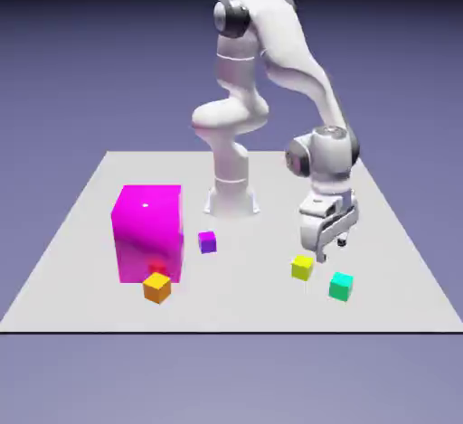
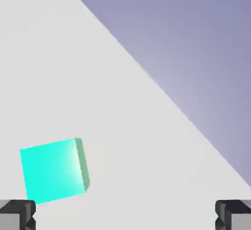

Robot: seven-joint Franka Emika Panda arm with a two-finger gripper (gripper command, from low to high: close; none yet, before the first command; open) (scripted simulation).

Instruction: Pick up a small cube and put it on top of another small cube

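Two small grey fingertips [image 2: 17,213] sit far apart at the bottom corners of the hand view, so the white arm's two-finger gripper [image 1: 329,240] is spread wide and holds nothing. It hangs above the pale grey table [image 1: 81,223], tilted, with the tiny teal cube with plain faces [image 2: 53,170] off to one side rather than between the fingers: in the hand view the cube lies just above the left fingertip, well away from the right one. In the exterior view the teal cube rests on the table below the gripper and slightly to the exterior view's right. The tiny yellow cube [image 1: 302,268], its target, stands just beside it toward the exterior view's left, the two apart. My judgement: the hand must shift sideways to centre the teal cube before descending. Further off stand a small purple cube [image 1: 207,242], a small orange cube [image 1: 156,287] and a big magenta block [image 1: 147,230].
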